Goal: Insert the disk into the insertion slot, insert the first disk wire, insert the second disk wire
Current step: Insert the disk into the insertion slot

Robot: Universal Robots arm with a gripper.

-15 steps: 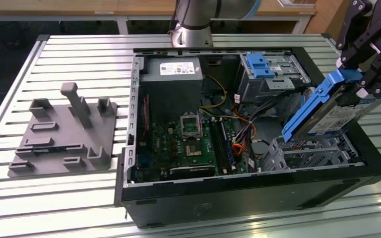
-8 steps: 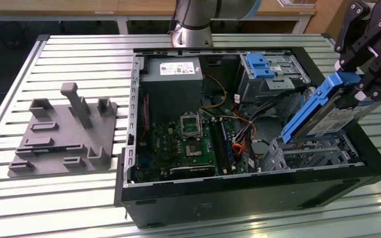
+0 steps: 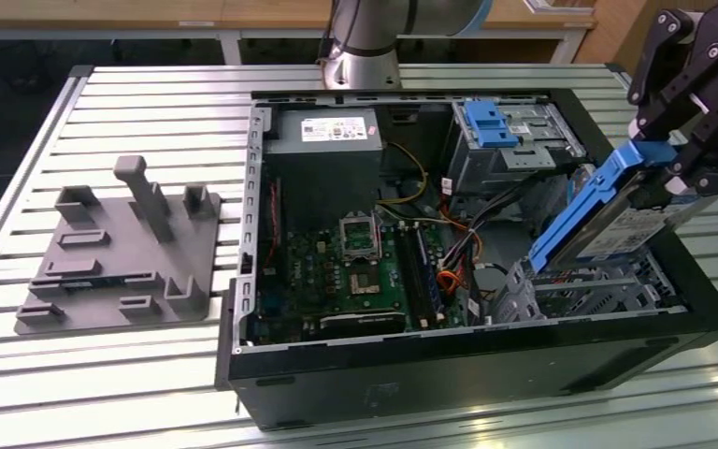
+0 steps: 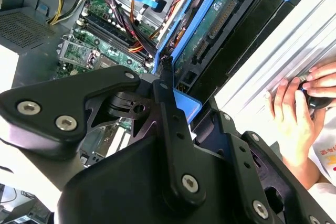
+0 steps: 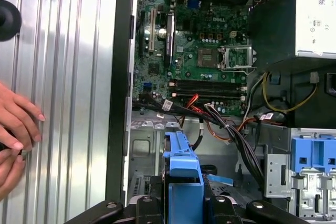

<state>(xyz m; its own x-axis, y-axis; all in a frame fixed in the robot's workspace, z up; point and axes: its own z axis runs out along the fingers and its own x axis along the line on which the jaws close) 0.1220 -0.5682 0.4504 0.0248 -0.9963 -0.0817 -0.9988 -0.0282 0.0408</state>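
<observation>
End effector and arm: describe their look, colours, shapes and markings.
The arm is a silver-grey tube with a dark band and a light-blue joint cap. The end effector is matte black, built of flat linkage bars joined by silver screws, with white lettering on its body.

Claw covers the disk's upper end; exterior view's right edge crops it.
</observation>
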